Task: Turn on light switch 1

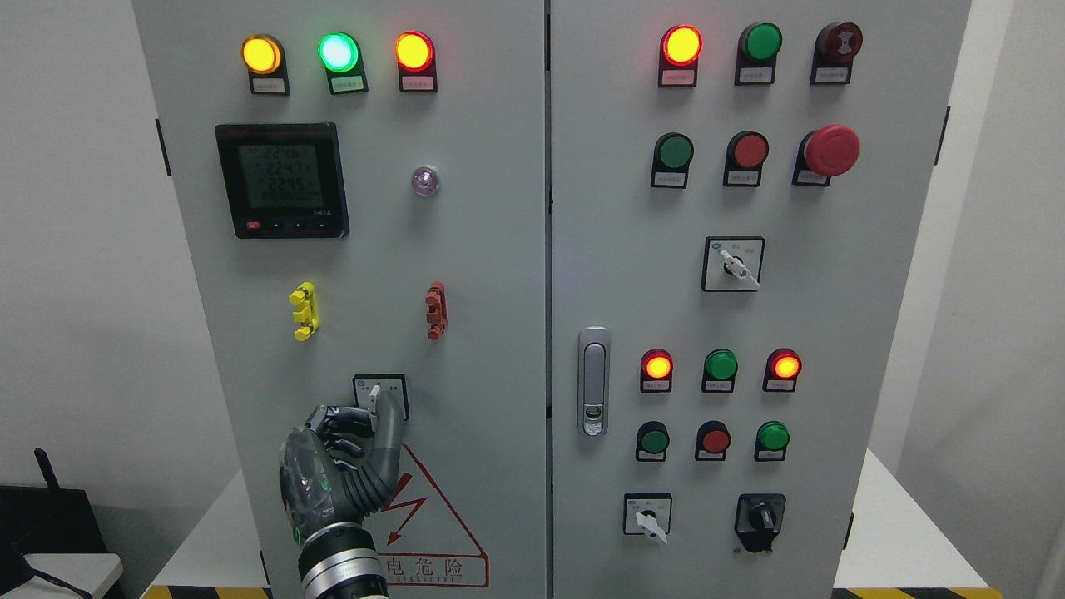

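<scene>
The robot's left hand (345,453) reaches up against a grey control cabinet (499,333), thumb and curled fingers (341,424) pinching the small white knob of a selector switch (381,397) at its fingertips. A red warning triangle (428,524) sits just right of the wrist. Indicator lamps (337,52) glow far above.

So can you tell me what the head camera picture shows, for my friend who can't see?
The robot's left hand reaches up to a small switch low on a grey cabinet's left door. Both doors carry coloured lights, buttons and knobs, and the left one has a meter.
</scene>
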Motion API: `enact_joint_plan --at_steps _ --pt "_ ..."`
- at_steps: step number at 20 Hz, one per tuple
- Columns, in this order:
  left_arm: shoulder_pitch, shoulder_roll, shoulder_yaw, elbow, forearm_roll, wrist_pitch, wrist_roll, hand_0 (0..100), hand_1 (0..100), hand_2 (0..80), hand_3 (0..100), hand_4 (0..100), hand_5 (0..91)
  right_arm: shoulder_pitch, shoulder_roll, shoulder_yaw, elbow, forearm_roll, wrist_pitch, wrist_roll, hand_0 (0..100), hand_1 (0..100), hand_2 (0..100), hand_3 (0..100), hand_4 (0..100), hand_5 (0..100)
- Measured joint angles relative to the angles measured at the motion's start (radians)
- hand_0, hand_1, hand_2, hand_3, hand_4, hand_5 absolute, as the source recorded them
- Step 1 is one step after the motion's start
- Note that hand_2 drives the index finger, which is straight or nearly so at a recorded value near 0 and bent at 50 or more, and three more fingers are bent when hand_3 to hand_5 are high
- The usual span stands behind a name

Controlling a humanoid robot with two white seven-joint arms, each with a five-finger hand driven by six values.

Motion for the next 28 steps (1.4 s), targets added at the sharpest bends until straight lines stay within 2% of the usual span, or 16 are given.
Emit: enact_joint_plan --at_steps 9,18,28 --pt "0.000 0.000 -0.003 0.000 0.000 -0.004 -0.001 43 39 62.5 74 82 78.5 0.000 0.000 0.000 0.000 0.000 0.000 0.000 12 39 0 0 0 0" --pt "0.001 0.000 -0.005 0.000 0.001 -0.006 -0.003 59 34 65.6 76 83 79.5 0.000 0.000 0.000 0.000 0.000 0.000 0.000 12 39 0 0 0 0" --pt "0.001 0.000 -0.006 -0.001 0.001 -0.009 -0.017 66 33 66.7 76 83 80.1 0.000 0.000 0.000 0.000 0.000 0.000 0.000 12 39 0 0 0 0"
